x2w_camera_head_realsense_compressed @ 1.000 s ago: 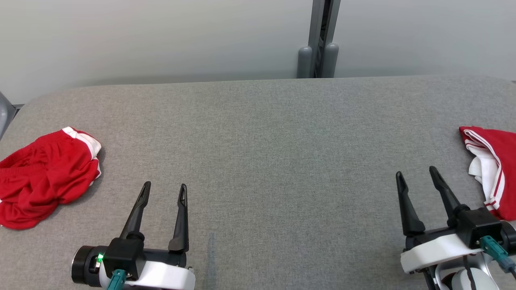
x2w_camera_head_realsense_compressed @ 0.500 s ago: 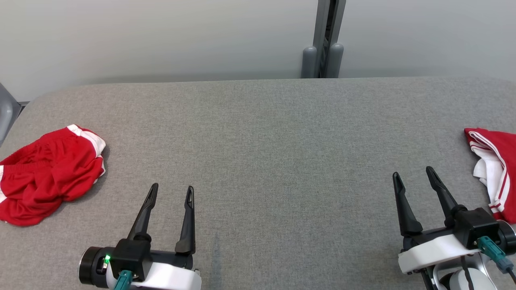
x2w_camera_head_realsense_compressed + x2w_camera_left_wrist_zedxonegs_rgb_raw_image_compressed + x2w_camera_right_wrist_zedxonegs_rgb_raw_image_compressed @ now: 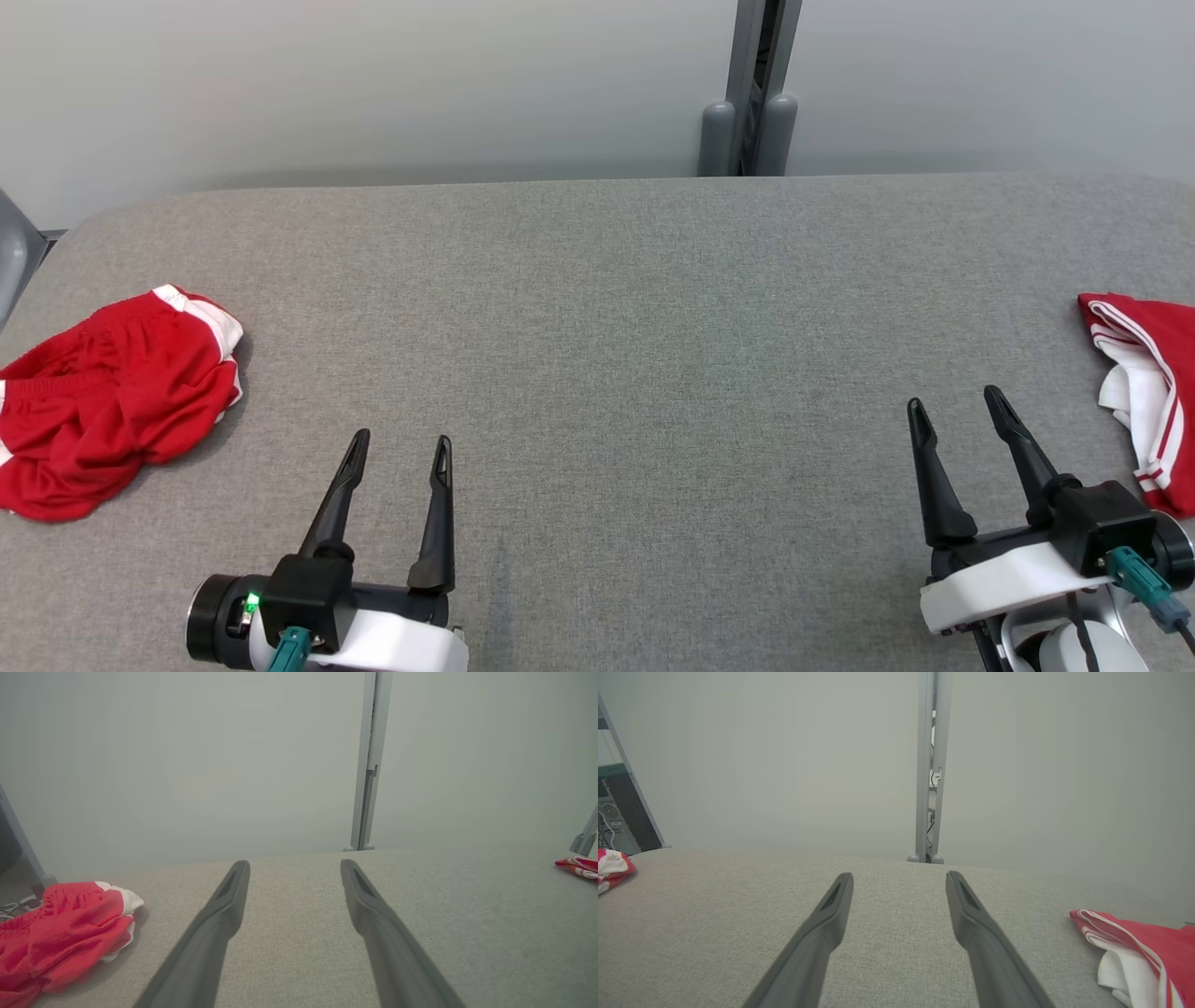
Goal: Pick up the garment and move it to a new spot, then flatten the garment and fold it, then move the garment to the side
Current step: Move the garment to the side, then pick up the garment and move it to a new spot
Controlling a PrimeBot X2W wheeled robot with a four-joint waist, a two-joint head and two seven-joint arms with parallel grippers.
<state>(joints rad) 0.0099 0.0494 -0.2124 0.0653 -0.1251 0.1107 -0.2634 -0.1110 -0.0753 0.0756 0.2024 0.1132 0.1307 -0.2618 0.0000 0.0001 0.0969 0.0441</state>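
Head view: the red shorts (image 3: 103,411) lie crumpled at the left edge of the table (image 3: 635,327), well apart from the left hand (image 3: 402,437). It and the right hand (image 3: 953,397) are spread and empty.

Left wrist view: the red shorts lie far left. I would swing left, then pinch a top fold.

Right wrist view: a red-and-white garment (image 3: 1139,952) lies near, on the right. Best leave it.

Crumpled red left garment (image 3: 112,401) — white-trimmed — and right garment (image 3: 1162,336) lie apart.

Camera panned slightly; right pincer (image 3: 952,398) edged away from right garment (image 3: 1146,387).
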